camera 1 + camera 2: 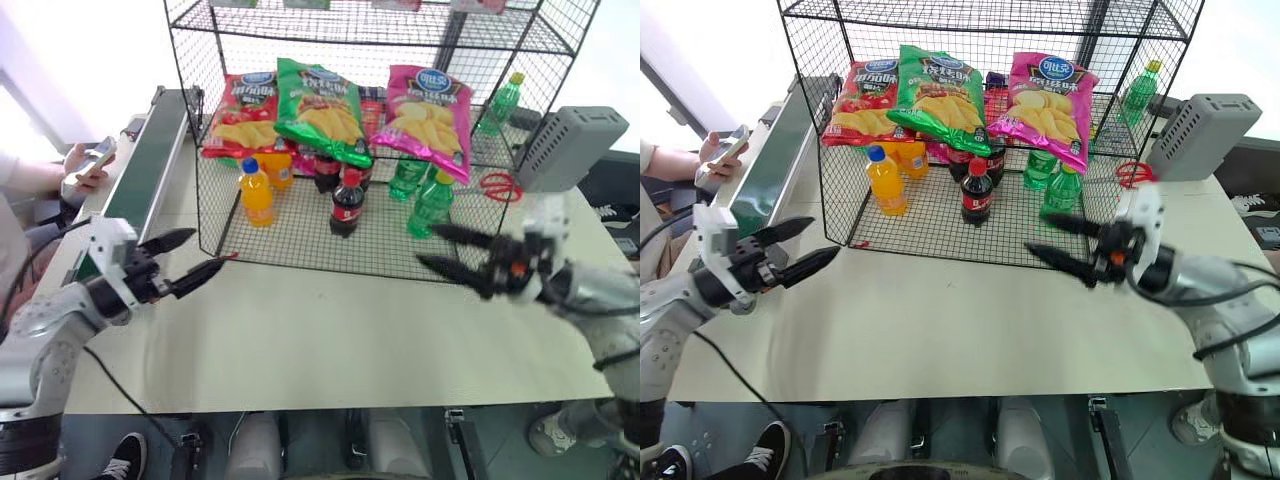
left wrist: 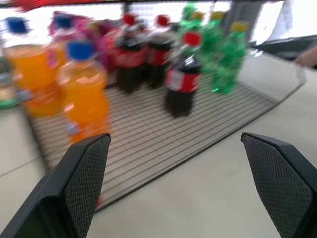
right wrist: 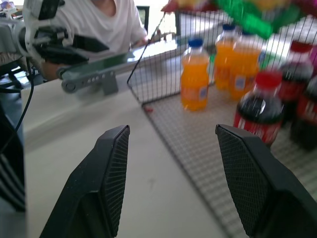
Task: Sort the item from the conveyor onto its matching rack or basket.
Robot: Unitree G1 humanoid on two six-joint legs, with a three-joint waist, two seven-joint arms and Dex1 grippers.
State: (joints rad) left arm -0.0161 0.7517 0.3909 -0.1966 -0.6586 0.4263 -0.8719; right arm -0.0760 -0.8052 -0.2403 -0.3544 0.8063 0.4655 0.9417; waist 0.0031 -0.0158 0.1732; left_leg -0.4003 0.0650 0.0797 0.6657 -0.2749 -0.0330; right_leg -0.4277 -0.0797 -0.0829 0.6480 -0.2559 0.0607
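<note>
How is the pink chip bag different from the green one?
The pink bag is magenta with a blue round logo; the green bag is green. The pink bag lies right of the green bag, which overlaps the red bag. Both rest on the rack shelf, picturing yellow chips.

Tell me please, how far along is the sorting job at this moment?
Done, it seems: the glossy magenta-pink chip bag lies on a tier of the black wire-mesh rack, beside the green chip bag. In hand: nothing; the left hand and right hand are open and empty over the table. Left: nothing visible, since the visible part of the dark-green conveyor belt carries no item.
</note>
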